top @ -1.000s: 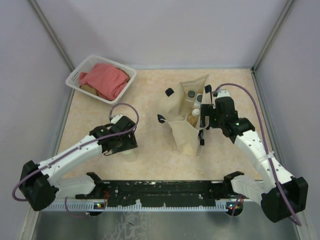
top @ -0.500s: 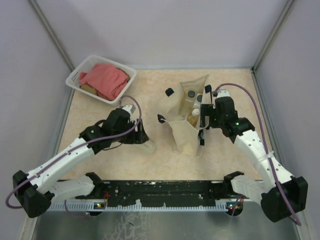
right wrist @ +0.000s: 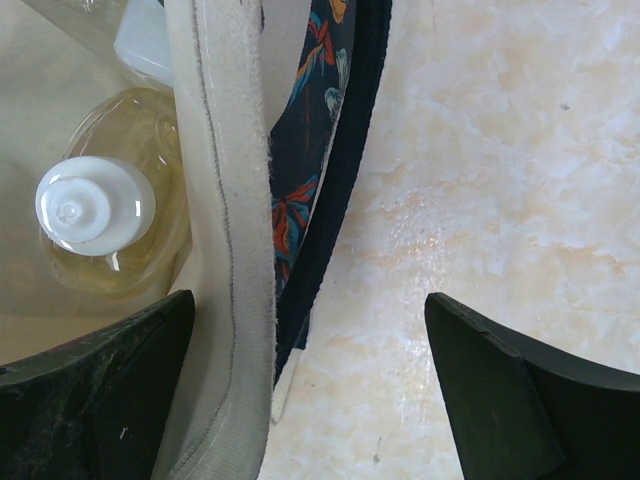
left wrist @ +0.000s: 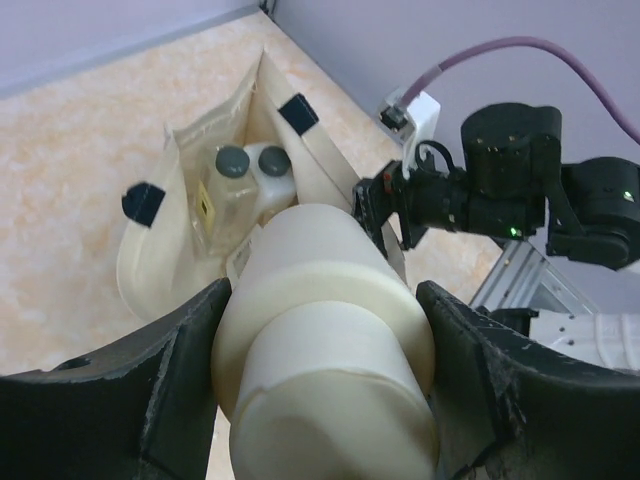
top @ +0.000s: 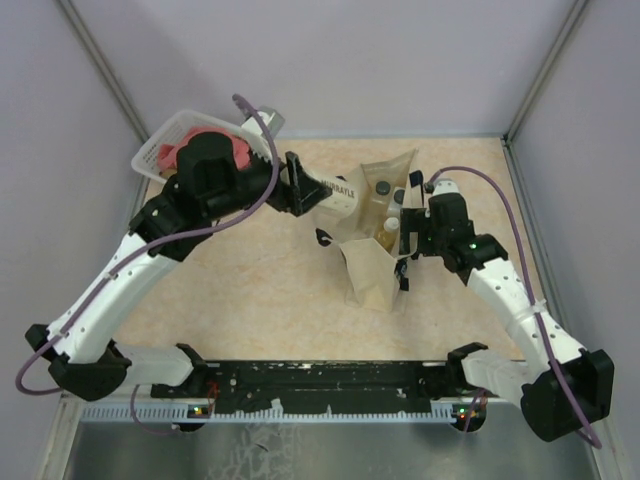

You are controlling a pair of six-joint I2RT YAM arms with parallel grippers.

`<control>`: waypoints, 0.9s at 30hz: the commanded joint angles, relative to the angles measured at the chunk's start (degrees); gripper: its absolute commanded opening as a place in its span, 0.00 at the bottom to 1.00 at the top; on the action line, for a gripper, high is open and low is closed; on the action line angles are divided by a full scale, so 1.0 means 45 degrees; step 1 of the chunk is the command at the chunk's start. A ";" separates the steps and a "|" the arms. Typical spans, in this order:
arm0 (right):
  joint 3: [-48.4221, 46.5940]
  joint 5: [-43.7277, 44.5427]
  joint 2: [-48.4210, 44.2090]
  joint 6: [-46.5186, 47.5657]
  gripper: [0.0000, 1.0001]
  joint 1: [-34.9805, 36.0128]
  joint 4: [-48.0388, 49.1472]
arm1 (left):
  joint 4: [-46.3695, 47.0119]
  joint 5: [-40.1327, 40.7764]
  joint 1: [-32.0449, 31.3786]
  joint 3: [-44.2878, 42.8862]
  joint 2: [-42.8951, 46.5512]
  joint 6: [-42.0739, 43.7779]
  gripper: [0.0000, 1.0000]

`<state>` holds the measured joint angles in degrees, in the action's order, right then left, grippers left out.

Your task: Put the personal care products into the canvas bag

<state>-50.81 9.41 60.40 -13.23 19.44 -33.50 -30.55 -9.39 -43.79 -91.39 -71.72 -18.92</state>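
Observation:
My left gripper [top: 308,190] is shut on the squat cream bottle [top: 338,196] and holds it in the air, lying sideways, just left of the canvas bag's mouth. In the left wrist view the cream bottle [left wrist: 325,320] fills the space between both fingers, with the open canvas bag [left wrist: 322,165] below. The bag [top: 372,270] holds a dark-capped bottle [top: 382,187], a white bottle [left wrist: 272,164] and an amber bottle with a white top [right wrist: 95,205]. My right gripper [top: 410,236] is open and straddles the bag's right rim [right wrist: 225,200] and black strap [right wrist: 350,150].
A white lattice basket [top: 160,150] with a red cloth [top: 176,155] stands at the back left, partly hidden by my left arm. Grey walls enclose the table on three sides. The arm bases and a black rail line the near edge.
My left arm has lifted the cream bottle off the near-left table and swung it up and right to the bag's mouth. The right arm has not moved.

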 commanded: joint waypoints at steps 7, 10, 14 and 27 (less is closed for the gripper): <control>-0.0856 0.0430 -0.0196 0.0202 0.98 -0.0005 -0.0722 | 0.2244 0.0335 -0.0015 -0.1456 -0.3258 0.2058 0.00; -0.0959 0.0487 -0.0222 0.0241 0.98 -0.0004 -0.0795 | 0.1974 0.0886 -0.0015 -0.1888 -0.4135 0.2591 0.00; -0.0966 0.0578 -0.0258 0.0246 0.98 -0.0004 -0.0855 | 0.1521 0.0469 -0.0026 -0.2286 -0.5080 0.2963 0.00; -0.0939 0.0637 -0.0242 0.0265 0.98 -0.0004 -0.0838 | 0.1543 -0.3112 -0.0724 -0.2112 -0.5681 0.3287 0.00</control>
<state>-52.66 10.76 60.38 -13.10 19.44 -36.47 -29.47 -16.84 -44.84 -97.58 -98.17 -5.17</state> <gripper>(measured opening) 0.979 0.751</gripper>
